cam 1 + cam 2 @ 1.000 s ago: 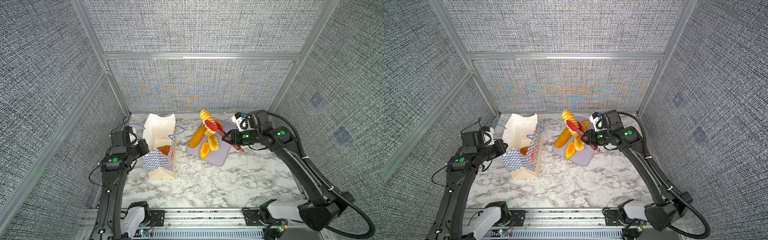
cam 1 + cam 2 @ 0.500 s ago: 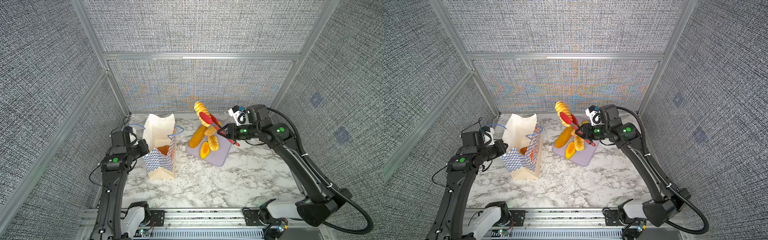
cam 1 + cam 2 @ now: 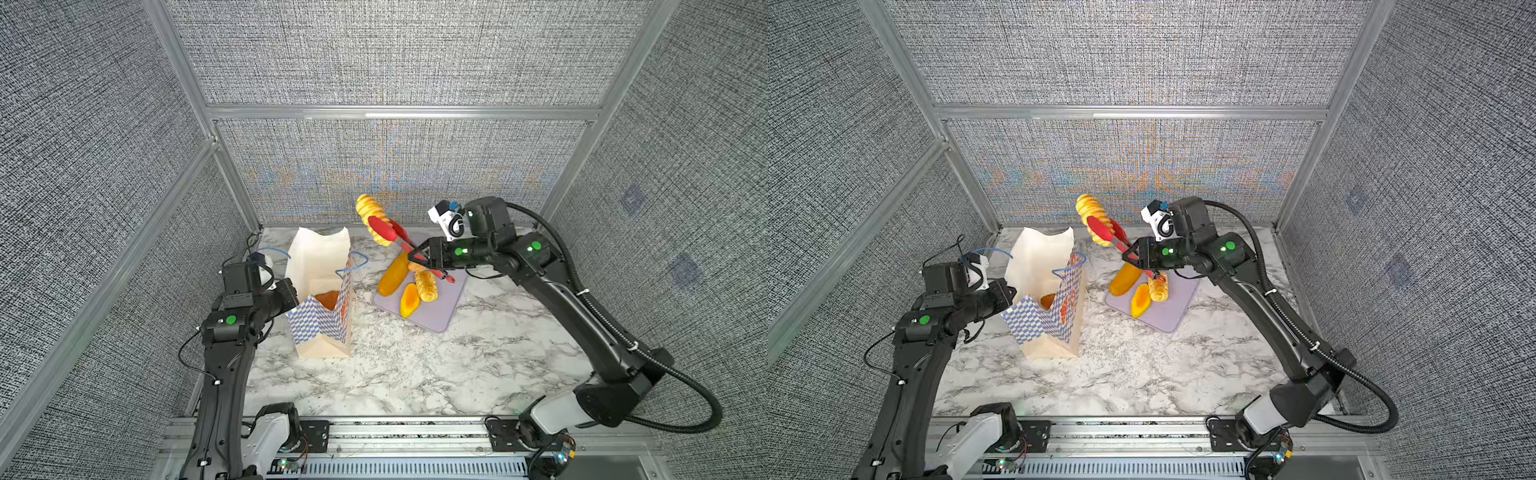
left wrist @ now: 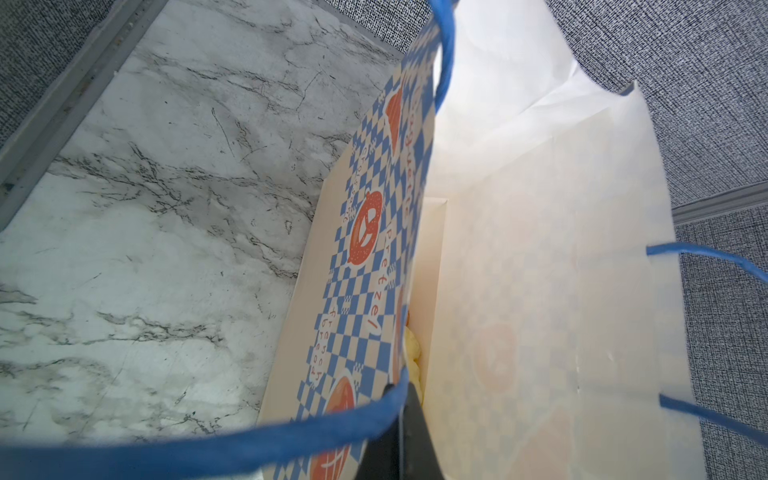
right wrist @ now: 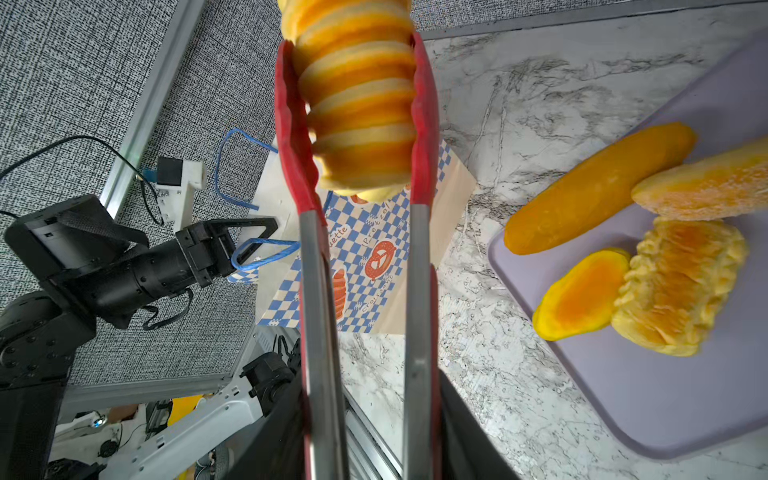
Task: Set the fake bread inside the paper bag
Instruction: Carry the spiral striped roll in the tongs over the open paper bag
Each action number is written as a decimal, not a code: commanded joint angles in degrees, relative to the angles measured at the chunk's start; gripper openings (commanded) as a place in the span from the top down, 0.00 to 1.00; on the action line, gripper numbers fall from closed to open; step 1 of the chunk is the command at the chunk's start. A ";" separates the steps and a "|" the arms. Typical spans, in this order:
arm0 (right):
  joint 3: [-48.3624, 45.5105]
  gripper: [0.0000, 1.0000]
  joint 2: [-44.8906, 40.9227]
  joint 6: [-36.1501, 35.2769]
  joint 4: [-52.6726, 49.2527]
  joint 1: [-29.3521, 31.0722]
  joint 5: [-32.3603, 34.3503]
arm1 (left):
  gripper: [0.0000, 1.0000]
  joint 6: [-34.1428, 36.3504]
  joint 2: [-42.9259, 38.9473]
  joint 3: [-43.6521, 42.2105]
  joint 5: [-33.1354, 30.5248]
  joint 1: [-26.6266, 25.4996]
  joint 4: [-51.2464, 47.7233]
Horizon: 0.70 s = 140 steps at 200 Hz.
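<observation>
- Ridged golden-yellow toy loaf (image 3: pixel 371 218) hangs in the air, tilted, pinched between the red-tipped metal tongs (image 3: pixel 390 233). It sits above the gap between bag and tray, not yet over the bag's mouth.
- Right arm's fingers (image 3: pixel 424 252) are closed on the tong handles.
- Tall checker-print paper bag (image 3: pixel 322 320) stands upright on the marble tabletop (image 3: pixel 415 365), mouth open, with one orange-brown piece (image 3: pixel 328 299) showing inside.
- Left arm's fingers (image 4: pixel 415 440) are clamped on the bag's rim, beside a blue cord handle (image 5: pixel 266 253).
- Four more toy breads lie on the flat lavender tray (image 3: pixel 440 311).
- Risk: the loaf is glossy and long, so it may pivot or slip out.
- Risk: it may catch the rim or cord and tip the bag.
- Hidden: the bag's bottom; the loaf's far end is cut off in the right wrist view.
</observation>
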 commanded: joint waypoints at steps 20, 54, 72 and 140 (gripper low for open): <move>5.41 0.56 3.29 -1.05 2.25 1.96 -1.15 | 0.96 -0.03 0.10 0.27 0.72 0.06 1.34; 10.09 0.56 6.92 -1.49 1.30 4.12 -1.15 | 0.96 -0.07 0.00 0.14 0.63 0.05 1.21; 11.78 0.56 8.34 -1.62 1.01 5.53 -0.40 | 0.96 -0.03 -0.08 -0.06 0.54 0.05 1.24; 18.45 0.56 12.56 -4.90 -3.18 11.23 6.73 | 0.96 -0.05 -0.47 -0.24 0.42 0.05 1.09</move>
